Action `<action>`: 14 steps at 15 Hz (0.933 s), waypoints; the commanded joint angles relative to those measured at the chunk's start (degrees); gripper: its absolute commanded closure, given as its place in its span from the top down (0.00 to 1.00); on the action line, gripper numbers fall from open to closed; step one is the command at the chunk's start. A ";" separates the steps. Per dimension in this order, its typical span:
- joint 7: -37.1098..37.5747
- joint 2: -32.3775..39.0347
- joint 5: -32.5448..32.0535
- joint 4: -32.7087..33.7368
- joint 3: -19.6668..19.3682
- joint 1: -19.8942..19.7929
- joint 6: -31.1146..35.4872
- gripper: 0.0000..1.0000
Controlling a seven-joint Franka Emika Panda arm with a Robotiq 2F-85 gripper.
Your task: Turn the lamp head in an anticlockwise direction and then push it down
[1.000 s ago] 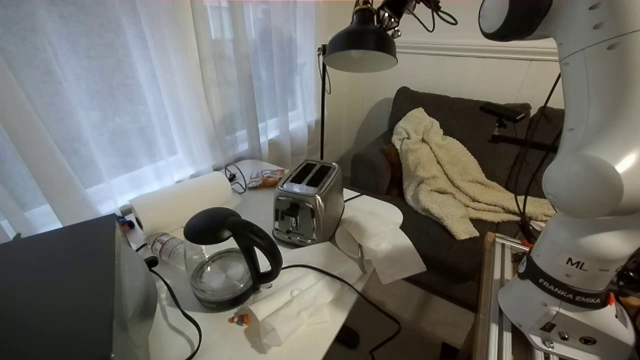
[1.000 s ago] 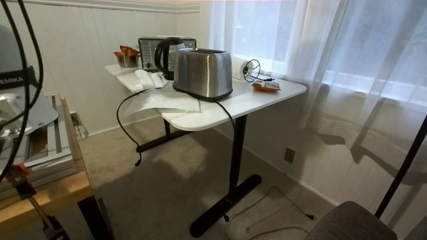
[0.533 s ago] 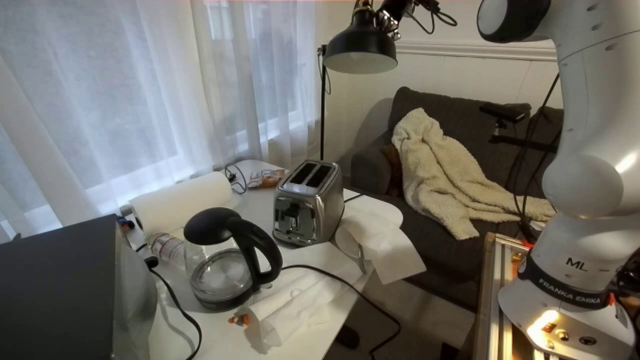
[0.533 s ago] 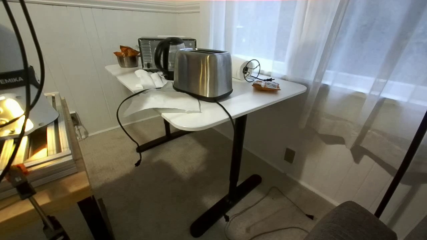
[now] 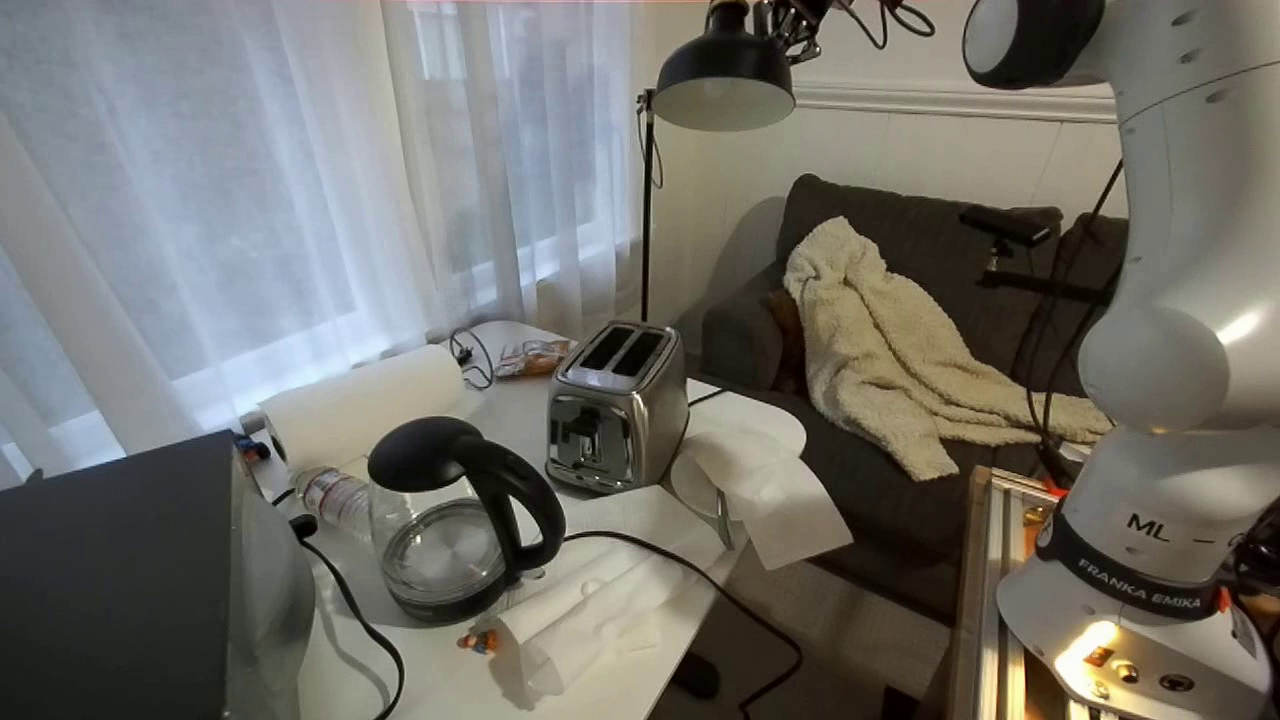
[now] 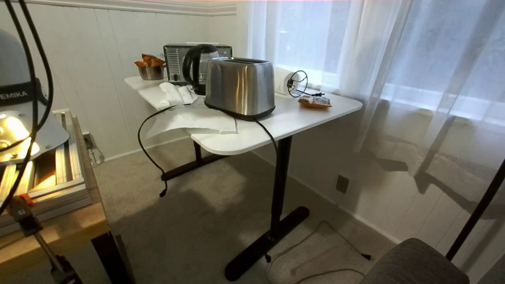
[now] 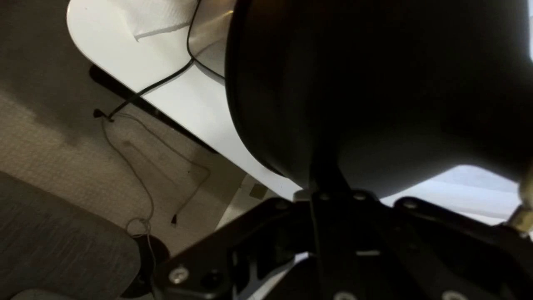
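Note:
The lamp head (image 5: pixel 722 75), a glossy black dome shade, hangs at the top of an exterior view with its pale opening facing down. A thin dark pole (image 5: pixel 648 220) stands behind it. Only the pole (image 6: pixel 474 213) shows in an exterior view from the opposite end. My gripper (image 5: pixel 792 25) is partly cut off by the top edge, close against the shade's right side. In the wrist view the lamp head (image 7: pixel 374 104) fills the upper right. My gripper's fingers (image 7: pixel 322 193) are together at its outer surface and appear to touch it; nothing is seen between them.
Below stand a steel toaster (image 5: pixel 615 410), a glass kettle (image 5: pixel 455 530), a paper towel roll (image 5: pixel 365 395) and a dark oven (image 5: pixel 130 580) on the white table (image 6: pixel 221 144). A sofa (image 5: pixel 760 340) with a cream blanket (image 5: pixel 880 340) is behind.
The lamp head has risen slightly and my gripper has shifted up and right. The pole has shifted right in an exterior view. A bright patch of light has appeared on the robot's base.

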 commanded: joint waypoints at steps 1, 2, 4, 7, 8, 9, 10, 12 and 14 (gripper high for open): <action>2.75 2.33 3.40 6.06 0.70 -2.89 -0.80 0.00; 2.70 2.44 3.18 6.82 0.58 -3.19 -0.44 0.00; 2.12 1.97 1.09 7.01 1.45 -4.06 1.91 0.00; 1.77 1.98 0.36 8.60 1.63 -5.35 3.88 0.00; 1.49 1.90 -0.15 9.21 1.63 -5.72 4.11 0.00; 1.40 1.86 -0.62 9.68 1.71 -6.02 4.14 0.00; 1.26 1.73 -0.99 10.08 1.91 -6.41 3.28 0.00; 0.50 1.21 -1.25 10.76 2.62 -7.16 0.82 0.00; 0.06 0.38 -1.04 11.59 3.56 -8.04 -2.88 0.26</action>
